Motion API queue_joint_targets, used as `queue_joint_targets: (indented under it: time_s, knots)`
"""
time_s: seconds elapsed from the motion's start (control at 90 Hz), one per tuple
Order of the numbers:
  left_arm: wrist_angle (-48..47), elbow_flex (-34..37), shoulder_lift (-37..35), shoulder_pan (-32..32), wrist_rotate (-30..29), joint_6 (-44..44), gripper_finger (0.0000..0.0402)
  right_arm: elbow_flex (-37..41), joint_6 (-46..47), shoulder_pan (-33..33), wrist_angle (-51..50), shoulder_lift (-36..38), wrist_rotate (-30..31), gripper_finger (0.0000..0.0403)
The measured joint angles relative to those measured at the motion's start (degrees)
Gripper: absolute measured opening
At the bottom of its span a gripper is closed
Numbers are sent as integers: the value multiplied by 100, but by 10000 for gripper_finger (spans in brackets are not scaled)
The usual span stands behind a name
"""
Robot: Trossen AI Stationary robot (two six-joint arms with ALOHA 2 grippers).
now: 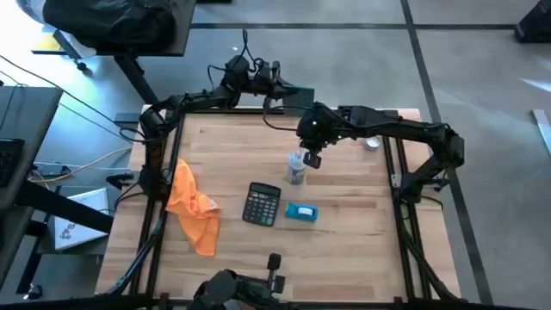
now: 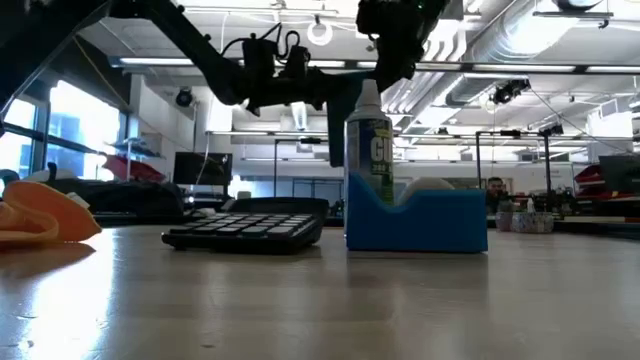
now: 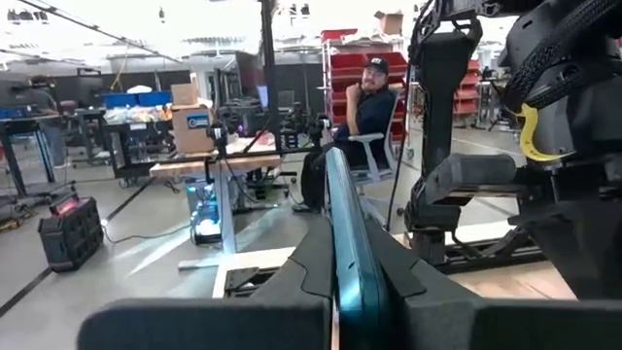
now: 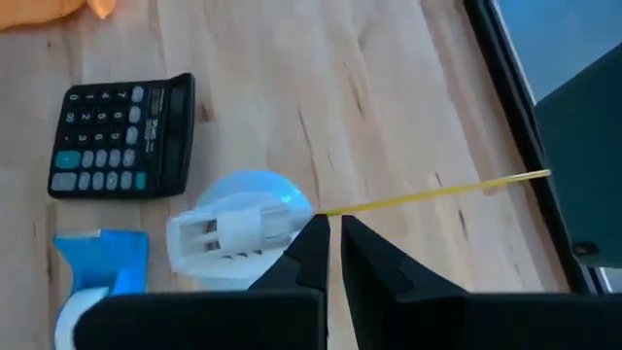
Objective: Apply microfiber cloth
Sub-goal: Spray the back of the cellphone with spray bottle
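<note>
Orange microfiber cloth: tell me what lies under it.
The microfiber cloth lies crumpled at the left edge of the wooden table. Only bare wood shows around it. Its folds cover whatever might sit beneath, so that cannot be seen. The calculator lies apart from it.

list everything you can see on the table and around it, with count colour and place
microfiber cloth: one, bright orange, crumpled near the table's left edge
calculator: one, black, mid-table, right of the cloth
tape dispenser: one, blue and white, just right of the calculator
spray bottle: one, white cap with a printed label, upright behind the calculator and tape dispenser
flat slab: one, teal, edge-on between the left gripper's fingers, above the table's far edge
table: one, light wood, dark frame
person: one, dark clothes and cap, seated in the room beyond
left gripper: one, dark, raised at the table's far edge, shut on the slab
right gripper: one, dark, shut, just above the bottle's cap
</note>
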State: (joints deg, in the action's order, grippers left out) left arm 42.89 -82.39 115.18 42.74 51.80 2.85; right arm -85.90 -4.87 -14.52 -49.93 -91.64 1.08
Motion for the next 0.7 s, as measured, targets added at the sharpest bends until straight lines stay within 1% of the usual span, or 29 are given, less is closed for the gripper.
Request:
queue_joint_targets:
  time_s: [0.156, 0.3, 0.478, 0.6, 0.7]
  knots:
    - [0, 0, 0, 0, 4, -2, 0, -136, -152, -4, 26, 11, 16, 0]
    - [1, 0, 0, 2, 6, -6, 0, -137, -163, -87, -18, 13, -315, 0]
    - [7, 0, 0, 2, 49, -10, 0, -137, -382, -153, 100, 11, -338, 0]
    - [7, 0, 0, 0, 67, -9, 0, -137, -451, -214, 93, -51, -574, 0]
    - [9, 0, 0, 2, 65, -9, 0, -137, -535, -254, 85, -134, -617, 0]
